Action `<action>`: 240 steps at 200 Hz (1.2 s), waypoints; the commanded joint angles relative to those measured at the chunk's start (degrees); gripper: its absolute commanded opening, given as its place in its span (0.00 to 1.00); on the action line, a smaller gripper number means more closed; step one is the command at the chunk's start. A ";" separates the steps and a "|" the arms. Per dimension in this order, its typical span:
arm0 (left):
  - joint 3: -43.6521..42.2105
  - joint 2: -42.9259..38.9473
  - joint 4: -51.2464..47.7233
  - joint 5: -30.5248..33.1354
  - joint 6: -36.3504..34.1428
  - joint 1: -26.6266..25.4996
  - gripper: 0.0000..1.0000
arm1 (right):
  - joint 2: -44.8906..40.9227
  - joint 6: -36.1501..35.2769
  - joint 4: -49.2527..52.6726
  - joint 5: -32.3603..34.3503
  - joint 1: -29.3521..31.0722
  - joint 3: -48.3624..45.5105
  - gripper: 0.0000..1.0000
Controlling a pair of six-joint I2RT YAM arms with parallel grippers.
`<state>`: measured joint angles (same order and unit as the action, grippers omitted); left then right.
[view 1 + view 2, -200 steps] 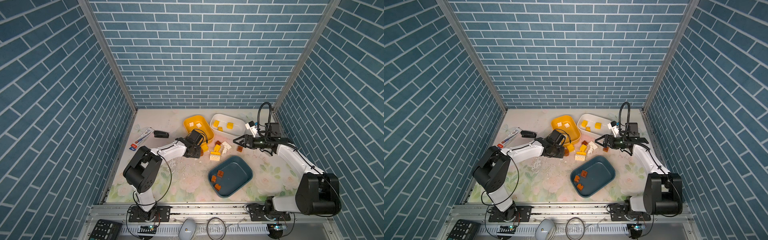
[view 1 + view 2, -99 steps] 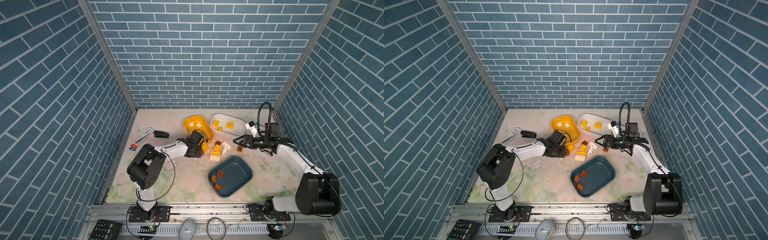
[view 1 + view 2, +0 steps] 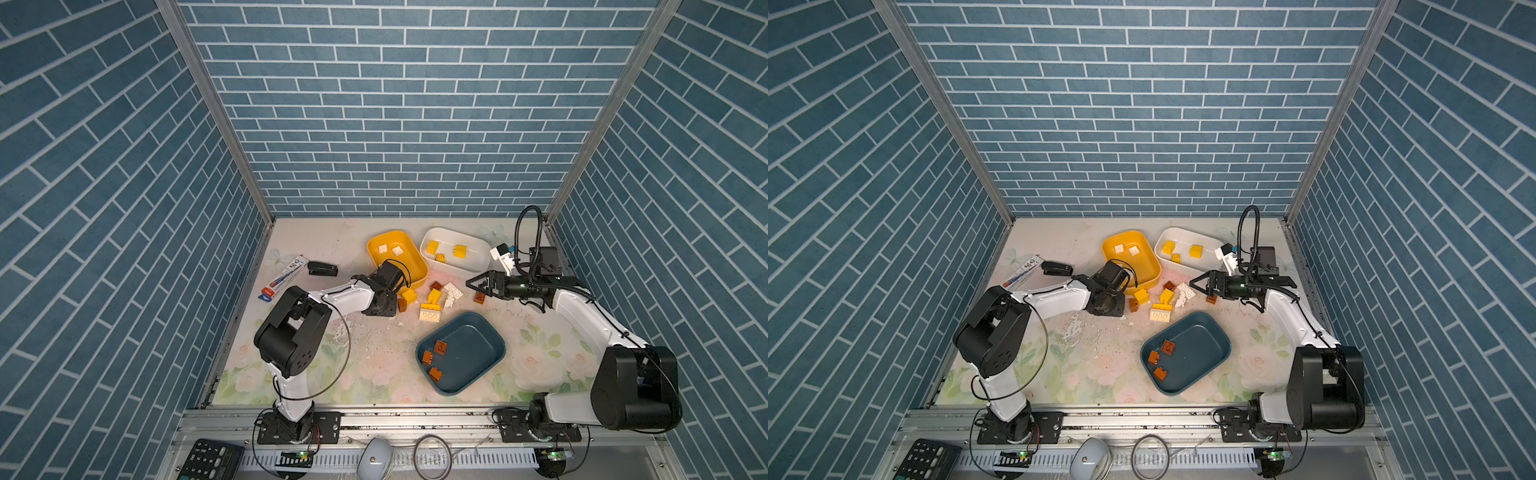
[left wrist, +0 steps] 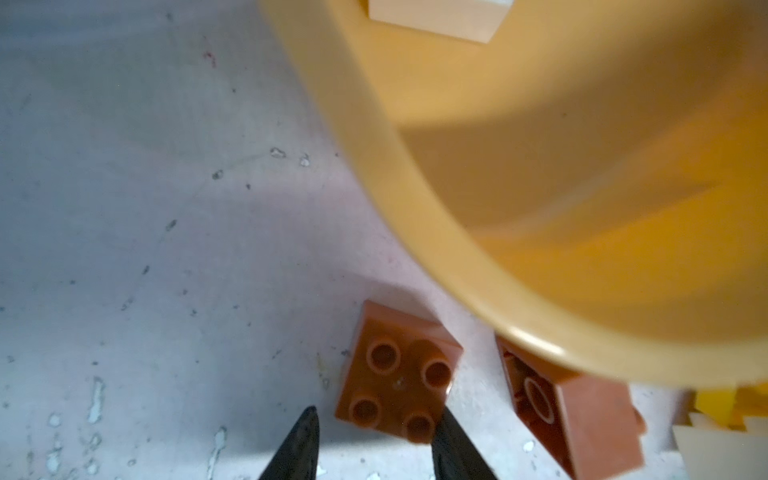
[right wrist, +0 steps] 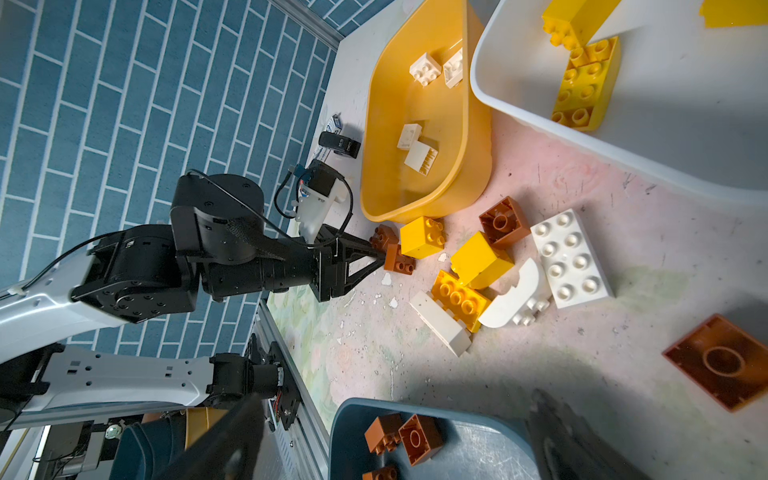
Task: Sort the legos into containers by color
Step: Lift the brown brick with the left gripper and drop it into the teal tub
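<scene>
My left gripper (image 4: 378, 424) is low on the mat beside the yellow tub (image 3: 409, 259). It is open, its tips astride the near corner of a brown lego (image 4: 399, 386); one tip touches it and the other stands apart. A second brown lego (image 4: 582, 415) lies on its side beside it. My right gripper (image 3: 468, 284) hovers wide open and empty over the mat, with a brown lego (image 3: 481, 298) under it. Loose yellow, white and brown legos (image 3: 434, 299) lie between the grippers. The yellow tub holds white legos, the white tub (image 3: 473, 259) yellow ones, the blue tub (image 3: 473, 349) brown ones.
A black stapler (image 3: 322, 268) and a printed packet (image 3: 284, 274) lie at the left of the mat. Brick-patterned walls close in three sides. A metal rail (image 3: 415, 419) runs along the front edge, where both arm bases stand.
The left arm's elbow has shifted a little, while its gripper stays at the brown lego. The right arm has not moved.
</scene>
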<state>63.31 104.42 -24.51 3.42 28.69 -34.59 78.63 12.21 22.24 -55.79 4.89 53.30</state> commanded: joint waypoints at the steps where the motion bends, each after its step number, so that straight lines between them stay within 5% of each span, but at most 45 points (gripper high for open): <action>1: 0.99 -1.33 -1.49 -0.35 -1.61 0.67 0.49 | -1.26 -0.71 0.00 -1.25 0.17 -0.88 0.98; 107: 4.82 3.16 -0.55 -5.88 -13.37 3.30 0.54 | -1.55 0.10 0.08 -0.68 0.13 -0.05 0.99; 156: 6.81 5.59 -1.59 -8.66 -17.12 3.84 0.48 | -1.25 0.28 0.59 -0.72 0.14 0.79 0.99; 204: 6.68 4.72 -3.09 -8.84 -17.79 3.91 0.26 | -1.59 -0.30 1.75 -0.73 0.11 1.12 0.98; 240: 5.78 -0.53 -7.54 -9.49 -17.10 3.08 0.26 | -0.94 -1.20 2.37 -1.03 0.17 1.95 0.98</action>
<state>69.43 108.38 -26.94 -5.26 11.57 -31.09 78.41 12.19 23.07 -55.77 4.89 53.49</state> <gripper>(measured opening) 0.346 0.985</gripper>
